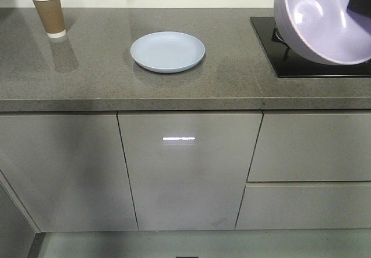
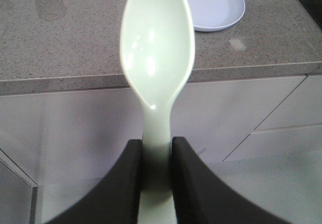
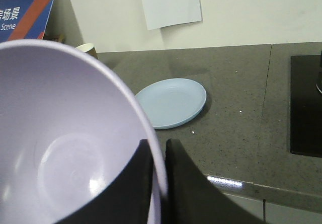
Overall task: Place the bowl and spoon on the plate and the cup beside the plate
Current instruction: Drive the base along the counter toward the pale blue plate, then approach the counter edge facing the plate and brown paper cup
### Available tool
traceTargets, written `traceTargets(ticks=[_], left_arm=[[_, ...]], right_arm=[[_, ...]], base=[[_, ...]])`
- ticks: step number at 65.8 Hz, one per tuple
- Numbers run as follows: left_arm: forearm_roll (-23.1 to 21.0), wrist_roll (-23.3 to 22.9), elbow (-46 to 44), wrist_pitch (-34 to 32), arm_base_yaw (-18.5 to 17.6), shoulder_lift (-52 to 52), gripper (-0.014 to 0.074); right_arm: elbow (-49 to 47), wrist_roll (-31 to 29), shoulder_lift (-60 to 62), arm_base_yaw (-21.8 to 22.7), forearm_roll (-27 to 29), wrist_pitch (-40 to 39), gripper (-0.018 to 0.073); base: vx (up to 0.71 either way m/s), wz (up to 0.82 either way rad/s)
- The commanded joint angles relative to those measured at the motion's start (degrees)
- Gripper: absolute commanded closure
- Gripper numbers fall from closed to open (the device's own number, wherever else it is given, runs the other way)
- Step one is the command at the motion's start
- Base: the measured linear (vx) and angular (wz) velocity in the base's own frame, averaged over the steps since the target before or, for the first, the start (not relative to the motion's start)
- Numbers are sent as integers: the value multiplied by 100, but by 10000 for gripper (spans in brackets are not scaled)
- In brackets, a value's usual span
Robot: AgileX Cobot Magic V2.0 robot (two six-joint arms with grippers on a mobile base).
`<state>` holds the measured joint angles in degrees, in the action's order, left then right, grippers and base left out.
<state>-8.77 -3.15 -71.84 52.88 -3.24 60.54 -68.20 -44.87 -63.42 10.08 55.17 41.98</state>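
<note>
Bowl (image 1: pixel 324 20): lavender plastic, hanging tilted in the air at the far right, short of the counter and the black hob (image 1: pixel 269 43). I am judging it light, stiff and smooth, so slippery where only a thin rim is held.
Right gripper (image 3: pixel 158 144): I am pinching the bowl's rim with the fingers almost closed, one inside the wall and one outside. With only this one-edge hold, the bowl is likely to swing if I am turning quickly.
Spoon (image 2: pixel 157 48): pale mint plastic, pointing head-first toward the counter (image 1: pixel 87 72) and held just short of its near edge in front of the cabinet doors. It is looking light, rigid and glossy.
Left gripper (image 2: pixel 157 144): I am clamping the spoon's handle between narrowly set fingers, low on the handle, so the head is sticking well out and any twist is getting magnified.
Plate (image 1: pixel 167 51): pale blue, lying flat and bare on the middle of the counter. Its shallow rim is likely to slide on the polished stone if nudged.
Cup (image 1: pixel 49 13): brown paper, standing upright at the far left, well apart from the plate. It looks easy to crush and tip, so I am planning a gentle mid-wall hold.
Open room: nothing is standing between the bowl and the plate, or between the plate and the cup.
Edges: I am minding the hob's raised grate beyond the bowl and the counter's near edge ahead of the spoon.
</note>
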Motion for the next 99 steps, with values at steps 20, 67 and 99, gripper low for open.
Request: traceTargets(ticks=[20,67,99], left_arm=[[-99,-17,-136,-334,-28,-109,602],[-99,-17,-136,-334,-28,-109,602],[-99,-17,-136,-334,-28,-109,602]], right_arm=[[-189,-60,107,-10,256,-206,569],[-189,-60,107,-10,256,-201,569],[-189,-60,107,-10,256,-201,569]], base=[[7,12],[9,12],[6,8]])
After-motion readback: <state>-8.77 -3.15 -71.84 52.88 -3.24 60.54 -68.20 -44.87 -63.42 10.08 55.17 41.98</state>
